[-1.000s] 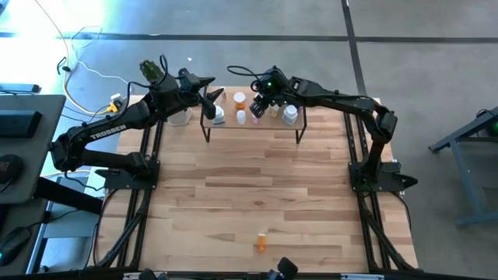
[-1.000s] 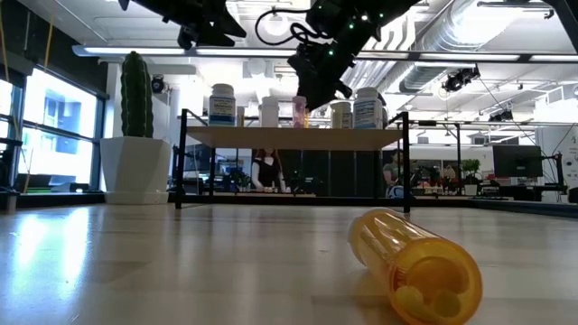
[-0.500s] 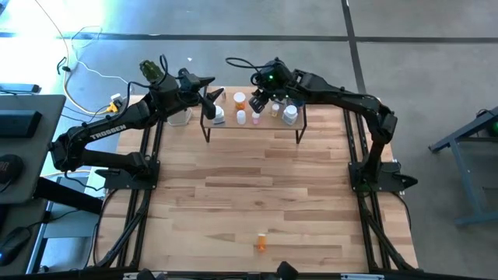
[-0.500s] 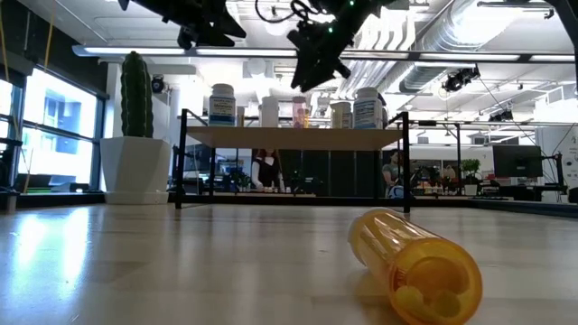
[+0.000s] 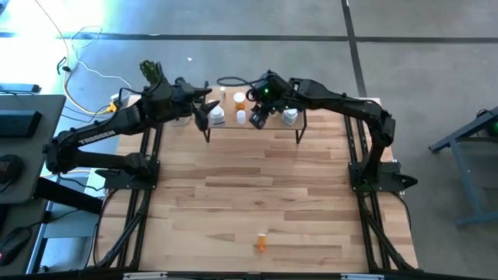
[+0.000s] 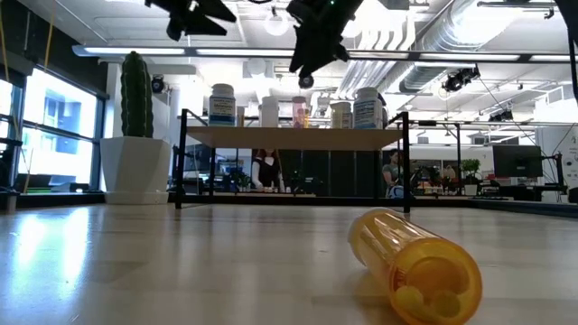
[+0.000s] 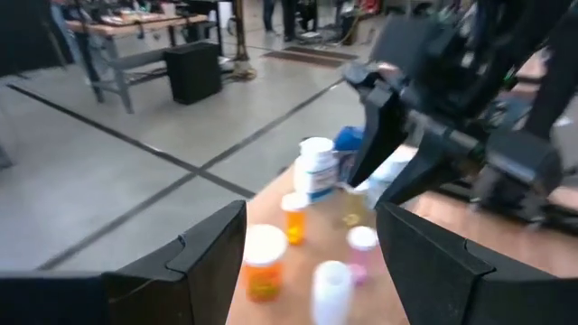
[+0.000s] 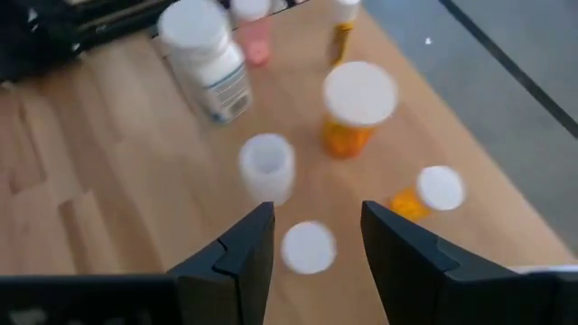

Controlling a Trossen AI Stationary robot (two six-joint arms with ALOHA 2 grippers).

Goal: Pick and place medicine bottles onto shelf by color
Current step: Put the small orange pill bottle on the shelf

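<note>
The right end effector [image 5: 259,118] hangs above the shelf [image 5: 299,123], its fingers [image 8: 237,257] parted with nothing between them. Directly below it on the board stand small bottles: a white-capped orange one [image 8: 358,106], a clear white one [image 8: 266,167], a large white labelled one [image 8: 205,60], and a pink one [image 8: 253,27] farther off. In the low view it sits higher than the bottle row [image 6: 298,110], apart from every cap. The left end effector [image 5: 204,111] hovers just beyond the shelf's left end, its fingers [image 7: 200,251] spread wide and empty, with the same cluster of bottles ahead of it. One orange bottle [image 5: 261,242] lies on its side on the counter [image 5: 249,187], well apart from both end effectors, toward the near edge
</note>
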